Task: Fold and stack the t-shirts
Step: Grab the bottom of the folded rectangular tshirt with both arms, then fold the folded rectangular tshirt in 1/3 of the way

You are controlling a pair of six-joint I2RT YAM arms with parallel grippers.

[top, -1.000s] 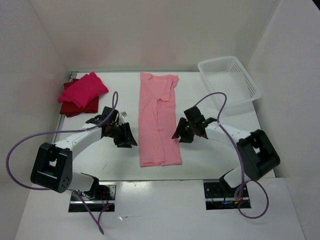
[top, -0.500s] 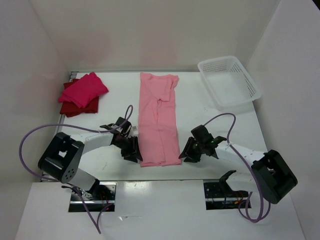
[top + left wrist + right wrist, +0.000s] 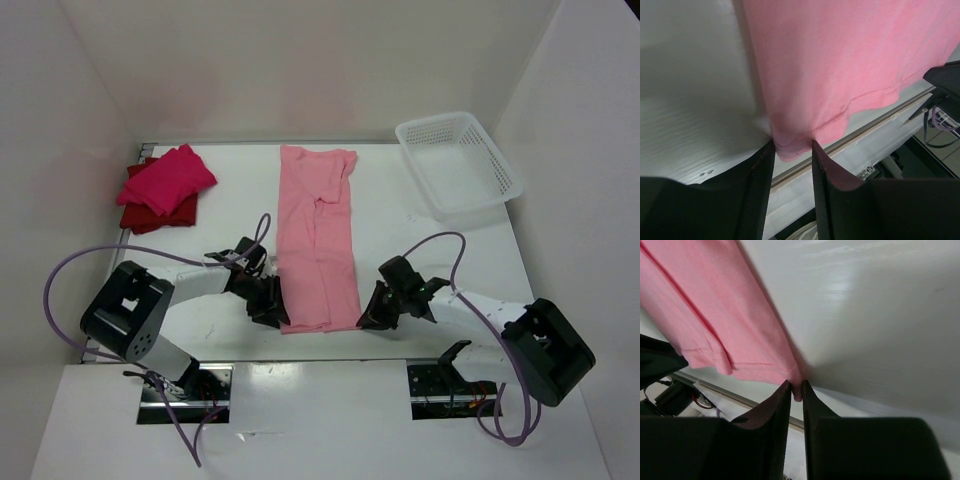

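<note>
A pale pink t-shirt [image 3: 318,240] lies as a long folded strip down the middle of the table. My left gripper [image 3: 272,312] is at its near left corner. In the left wrist view that corner [image 3: 790,147] sits between the fingertips, and the jaws stand apart. My right gripper [image 3: 370,318] is at the near right corner, and its fingers [image 3: 785,395] are pinched together on the hem of the shirt [image 3: 715,315]. A folded magenta-pink t-shirt [image 3: 168,178] rests on a folded dark red t-shirt [image 3: 150,216] at the far left.
A white lattice basket [image 3: 500,160] stands at the far right corner. The table's front edge [image 3: 320,350] runs just below both grippers, with the arm bases beyond it. White walls close in the left, back and right sides.
Both arms have swung from beside the shirt's middle down to its near corners. The right jaws have closed onto the right corner; the left jaws have kept much the same gap.
</note>
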